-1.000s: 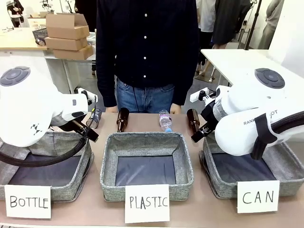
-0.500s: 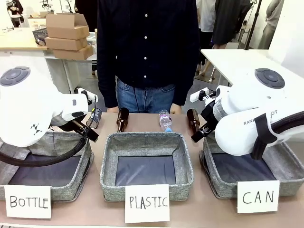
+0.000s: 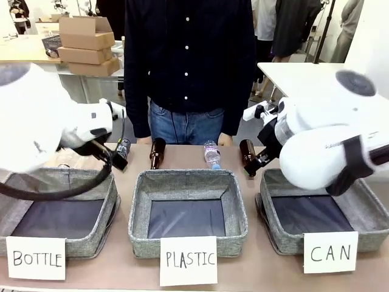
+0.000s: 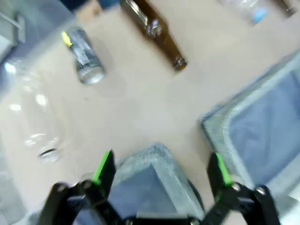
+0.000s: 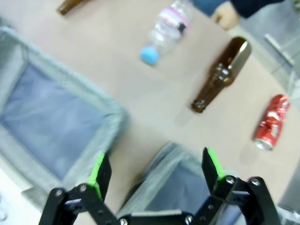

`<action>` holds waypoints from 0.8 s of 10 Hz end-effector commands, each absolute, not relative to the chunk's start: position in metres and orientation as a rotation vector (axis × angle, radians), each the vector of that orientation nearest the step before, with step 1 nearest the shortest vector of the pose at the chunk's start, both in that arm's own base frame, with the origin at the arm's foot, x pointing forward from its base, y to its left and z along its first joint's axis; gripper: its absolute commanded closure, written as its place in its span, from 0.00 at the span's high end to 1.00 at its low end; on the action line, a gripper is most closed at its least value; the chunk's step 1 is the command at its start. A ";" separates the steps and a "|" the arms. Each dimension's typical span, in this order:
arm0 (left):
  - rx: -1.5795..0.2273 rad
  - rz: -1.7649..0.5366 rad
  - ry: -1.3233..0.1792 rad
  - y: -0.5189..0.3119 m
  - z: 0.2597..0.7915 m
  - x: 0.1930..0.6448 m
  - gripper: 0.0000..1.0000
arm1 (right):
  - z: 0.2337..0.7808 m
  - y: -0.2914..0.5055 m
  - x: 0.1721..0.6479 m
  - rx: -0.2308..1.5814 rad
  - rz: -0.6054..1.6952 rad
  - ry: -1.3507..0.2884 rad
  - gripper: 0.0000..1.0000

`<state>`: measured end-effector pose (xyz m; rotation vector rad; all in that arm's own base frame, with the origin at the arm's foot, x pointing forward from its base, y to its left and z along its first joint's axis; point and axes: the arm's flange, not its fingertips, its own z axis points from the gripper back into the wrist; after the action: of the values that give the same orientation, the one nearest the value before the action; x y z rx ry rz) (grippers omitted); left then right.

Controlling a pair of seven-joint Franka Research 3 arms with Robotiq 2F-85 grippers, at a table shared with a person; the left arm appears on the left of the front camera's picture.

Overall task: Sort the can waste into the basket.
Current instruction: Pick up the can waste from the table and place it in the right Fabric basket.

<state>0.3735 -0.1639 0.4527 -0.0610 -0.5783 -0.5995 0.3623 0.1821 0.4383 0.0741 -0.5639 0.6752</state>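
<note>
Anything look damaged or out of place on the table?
Only the red metal drink can: its body is crumpled and dented, and it lies on its side on the table beside a brown glass bottle. Nothing looks spilled.

The light brown tabletop (image 3: 255, 274) is carrying three rectangular grey woven-fabric bins (image 3: 188, 177), the CAN-signed bin (image 3: 368, 240) rightmost. Beyond them are lying two brown glass bottles (image 3: 157, 152), a clear plastic bottle (image 3: 211, 154), a dark grey metal can (image 4: 86, 56) and a dented red metal can (image 5: 271, 123).
</note>
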 end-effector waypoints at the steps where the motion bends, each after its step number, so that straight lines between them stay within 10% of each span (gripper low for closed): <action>1: -0.078 -0.602 -0.688 -0.142 0.532 0.293 1.00 | 0.494 0.151 0.261 0.180 0.743 -0.479 1.00; 4: -0.086 -0.631 -0.470 -0.128 0.512 0.273 1.00 | 0.485 0.126 0.220 0.100 0.636 -0.471 1.00; 7: -0.055 -0.618 -0.574 -0.138 0.560 0.278 1.00 | 0.548 0.146 0.251 0.114 0.667 -0.491 1.00; 8: -0.450 -0.670 -0.449 -0.138 0.559 0.299 1.00 | 0.542 0.144 0.274 0.316 0.736 -0.392 1.00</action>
<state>0.2832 -0.1418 0.5598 -0.1764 -0.5666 -0.6308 0.2552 0.1442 0.5450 0.1696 -0.4695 0.6772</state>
